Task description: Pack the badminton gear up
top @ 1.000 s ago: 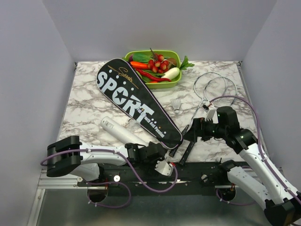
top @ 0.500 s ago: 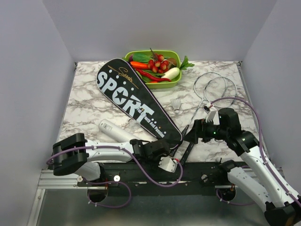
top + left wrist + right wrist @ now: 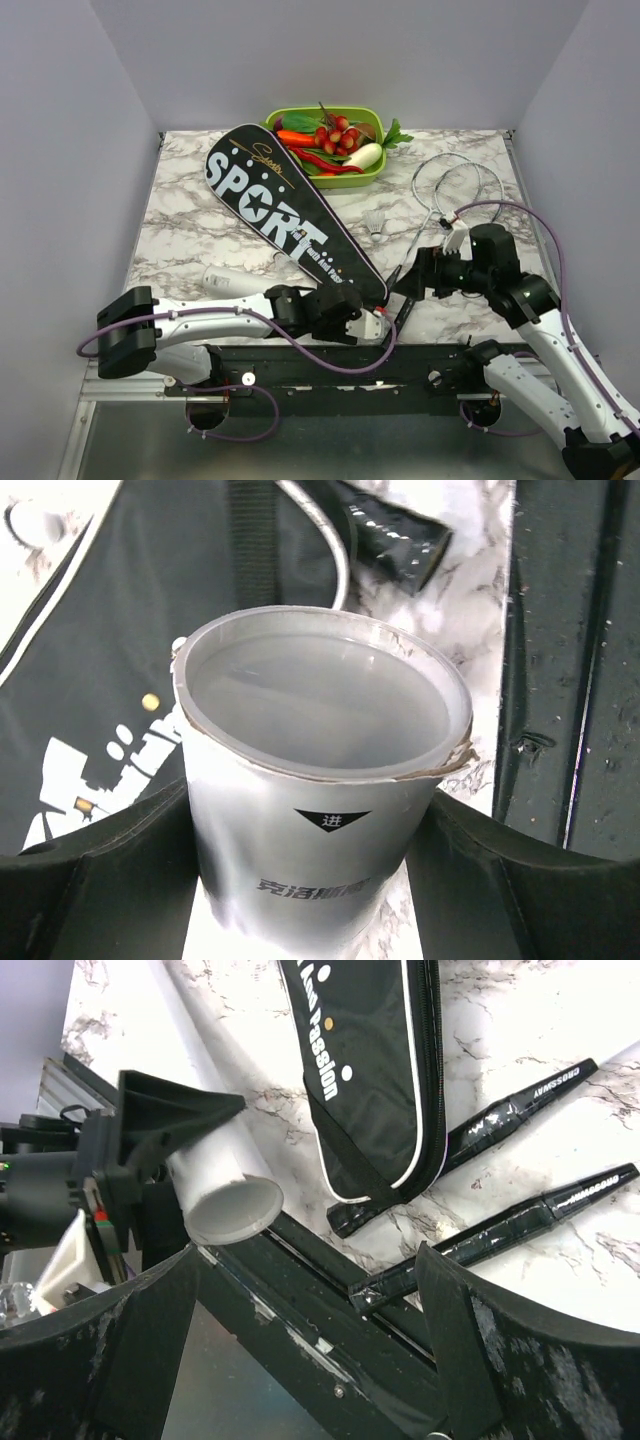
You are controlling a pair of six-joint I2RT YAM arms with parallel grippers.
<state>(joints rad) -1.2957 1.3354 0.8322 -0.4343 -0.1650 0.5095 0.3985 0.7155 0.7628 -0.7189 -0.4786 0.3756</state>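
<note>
Surface: white table (image 3: 190, 215) with grey marble veining, plain grey walls on three sides, black rail (image 3: 560, 680) along the near edge.
Landmark: black bag (image 3: 290, 215), flat and racket-shaped, lying diagonally with the wide end far-left and the narrow end near-centre.
Top view only: rackets (image 3: 460, 185) right of the bag, two thin silver hoops overlapping. White shuttlecock (image 3: 376, 222) between the bag's middle and the hoops. Green tray (image 3: 355, 180) of toy vegetables (image 3: 335, 135) against the bag's wide end.
Left and right wrist: the tube (image 3: 320, 780) seen at its open end. It is a hollow pale grey cylinder with a slightly ragged rim, just near-side of the bag's narrow end.
Right wrist and top view: both racket handles (image 3: 520, 1108), glossy black wrap, lying side by side. One butt sits against the bag's narrow end.
Bag lettering: large white "SPORT" with a star, gold script above it, and a smaller white line ending in "Passion".
Handle lettering: pale print that looks like "CROSSWAY" on each.
Tube print: black downward triangle with one white Chinese character. The grey row of characters beneath is not legible.
Bag material: dull fabric, white piping, zip along the edge.
Left gripper (image 3: 312, 880): clamped on the tube, a black finger pressed to each side, the open end poking out past the fingers.
Right gripper (image 3: 305, 1345): fingers spread wide with nothing between them, just right of the bag's narrow end above the handles and rail.
</note>
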